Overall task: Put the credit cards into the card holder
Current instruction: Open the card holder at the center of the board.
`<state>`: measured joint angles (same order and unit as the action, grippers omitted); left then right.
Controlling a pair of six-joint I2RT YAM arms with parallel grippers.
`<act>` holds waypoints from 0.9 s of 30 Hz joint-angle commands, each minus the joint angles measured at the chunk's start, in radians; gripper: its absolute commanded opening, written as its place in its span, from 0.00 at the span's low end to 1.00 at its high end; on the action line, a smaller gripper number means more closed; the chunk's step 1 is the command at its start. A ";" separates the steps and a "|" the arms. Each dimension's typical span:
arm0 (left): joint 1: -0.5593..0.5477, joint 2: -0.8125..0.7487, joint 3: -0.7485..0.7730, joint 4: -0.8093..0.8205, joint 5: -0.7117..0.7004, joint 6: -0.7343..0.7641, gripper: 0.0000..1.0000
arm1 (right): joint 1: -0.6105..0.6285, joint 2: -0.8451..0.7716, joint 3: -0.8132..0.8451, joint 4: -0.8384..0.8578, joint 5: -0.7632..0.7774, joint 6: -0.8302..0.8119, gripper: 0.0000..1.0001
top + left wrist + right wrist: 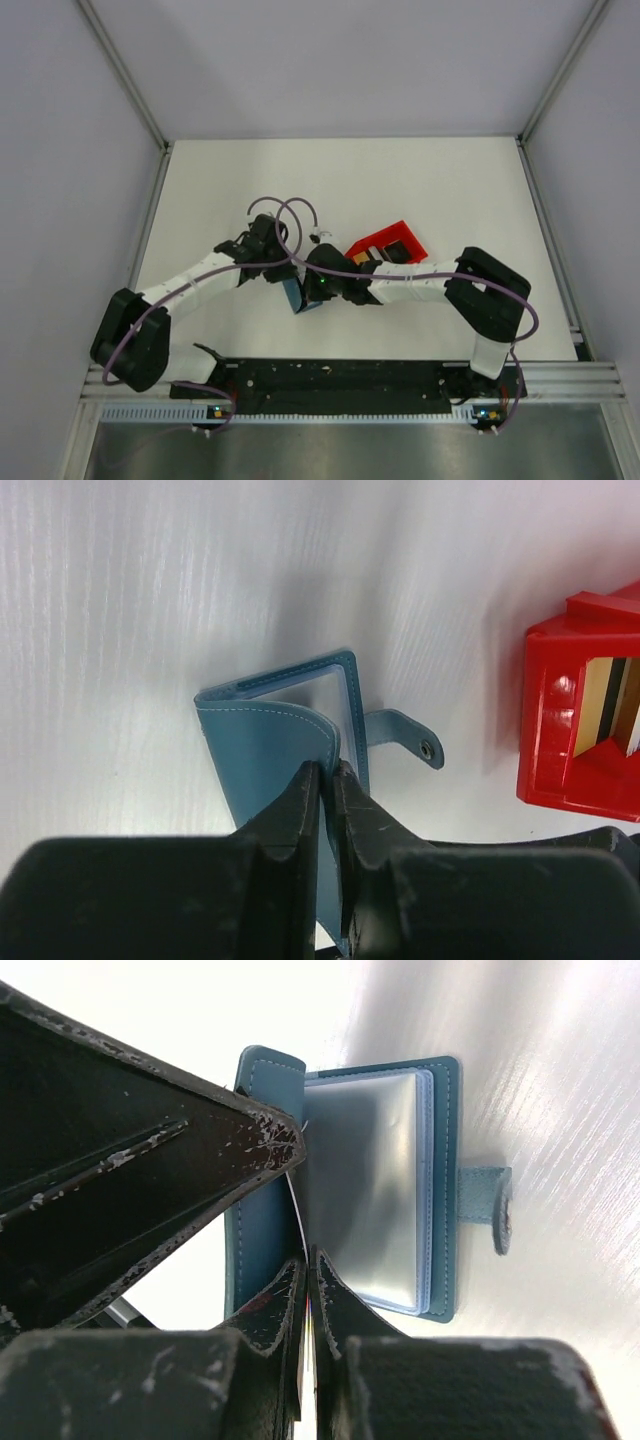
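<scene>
The teal-blue card holder [265, 742] stands half open on the white table, its snap strap [405, 735] sticking out to the right. My left gripper [328, 770] is shut on the edge of its front cover. In the right wrist view the holder [445, 1170] shows its greyish shiny pockets [365, 1175]. My right gripper [308, 1258] is shut on a thin pale credit card [297, 1200] seen edge-on, its tip between the cover and the pockets. Other credit cards [610, 705], tan, black and white, stand in the red bin. From above, both grippers meet at the holder [303, 296].
The red bin [386, 244] lies just right of the holder, close behind the right arm's wrist. One finger of my left gripper [150, 1150] fills the upper left of the right wrist view. Metal frame rails run along the table's sides.
</scene>
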<state>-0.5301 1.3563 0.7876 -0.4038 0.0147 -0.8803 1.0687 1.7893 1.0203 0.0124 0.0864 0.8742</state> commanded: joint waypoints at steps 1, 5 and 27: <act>-0.002 -0.062 -0.004 -0.024 0.021 0.047 0.05 | 0.004 -0.021 -0.022 -0.009 0.050 -0.011 0.00; -0.002 -0.106 -0.034 -0.030 0.044 0.072 0.00 | 0.000 -0.037 -0.028 -0.049 0.071 -0.003 0.00; -0.002 -0.238 -0.263 0.198 0.220 0.106 0.00 | -0.093 -0.337 -0.265 -0.069 0.052 -0.005 0.00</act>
<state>-0.5301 1.1389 0.5484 -0.2050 0.2573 -0.7944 0.9783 1.4757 0.7700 -0.0776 0.1627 0.8391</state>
